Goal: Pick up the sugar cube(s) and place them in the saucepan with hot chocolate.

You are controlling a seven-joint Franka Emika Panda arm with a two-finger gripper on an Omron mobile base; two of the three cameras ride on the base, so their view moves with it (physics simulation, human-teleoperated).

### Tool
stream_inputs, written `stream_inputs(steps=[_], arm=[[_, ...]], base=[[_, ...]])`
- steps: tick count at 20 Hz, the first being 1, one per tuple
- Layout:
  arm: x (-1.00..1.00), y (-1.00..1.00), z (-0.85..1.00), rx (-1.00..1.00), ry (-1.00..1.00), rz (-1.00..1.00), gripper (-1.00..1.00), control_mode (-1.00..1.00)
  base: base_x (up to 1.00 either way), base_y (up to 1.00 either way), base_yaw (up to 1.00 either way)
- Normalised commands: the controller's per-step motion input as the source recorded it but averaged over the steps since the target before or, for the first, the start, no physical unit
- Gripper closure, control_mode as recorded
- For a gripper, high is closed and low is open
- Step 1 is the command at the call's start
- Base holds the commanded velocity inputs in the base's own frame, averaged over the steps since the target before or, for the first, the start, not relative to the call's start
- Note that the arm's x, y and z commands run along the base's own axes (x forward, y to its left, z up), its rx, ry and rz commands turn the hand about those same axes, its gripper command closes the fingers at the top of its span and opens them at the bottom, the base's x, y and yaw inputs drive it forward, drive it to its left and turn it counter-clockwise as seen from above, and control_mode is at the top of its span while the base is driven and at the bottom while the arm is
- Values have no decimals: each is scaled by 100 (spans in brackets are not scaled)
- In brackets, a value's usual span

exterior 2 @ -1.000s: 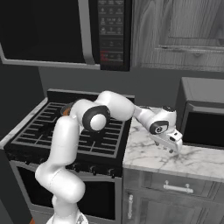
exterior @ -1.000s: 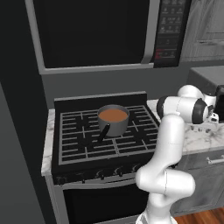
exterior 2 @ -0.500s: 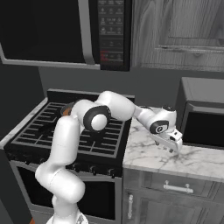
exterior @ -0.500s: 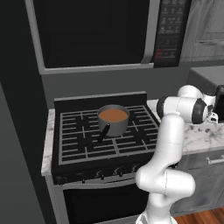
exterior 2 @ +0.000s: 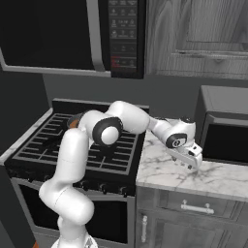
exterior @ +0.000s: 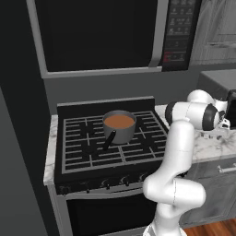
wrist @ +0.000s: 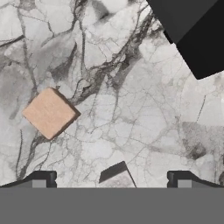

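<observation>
The grey saucepan (exterior: 119,128) stands in the centre of the stove top, its black handle (exterior: 109,139) pointing toward the front, with orange-brown hot chocolate (exterior: 119,121) inside. My gripper (exterior 2: 192,159) hangs low over the marble counter to the right of the stove, well away from the pan. It is open (wrist: 111,181), fingertips (wrist: 41,178) wide apart. A tan sugar cube (wrist: 49,113) lies on the marble up and to the left of the fingers. A second pale cube (wrist: 117,174) sits between the fingertips, touching neither, its lower part cut off.
A black boxy appliance (exterior 2: 227,131) stands on the counter (exterior 2: 213,177) just behind the gripper, and its dark corner (wrist: 192,30) shows in the hand view. The black stove (exterior: 106,152) lies left of the counter, with a microwave (exterior: 101,32) above.
</observation>
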Motion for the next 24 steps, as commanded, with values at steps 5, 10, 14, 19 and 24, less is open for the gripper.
stream_inputs(steps=[5,10,14,19,24], arm=[[0,-2,0,0,0,0,-100,-100],[0,-9,-3,0,0,-1,-100,-100],[0,0,-3,0,0,-2,-100,-100],[0,0,-2,0,0,-1,-100,-100],[0,0,0,0,0,0,-100,-100]], base=[[0,0,0],[0,0,0],[0,0,0],[0,0,0],[0,0,0]])
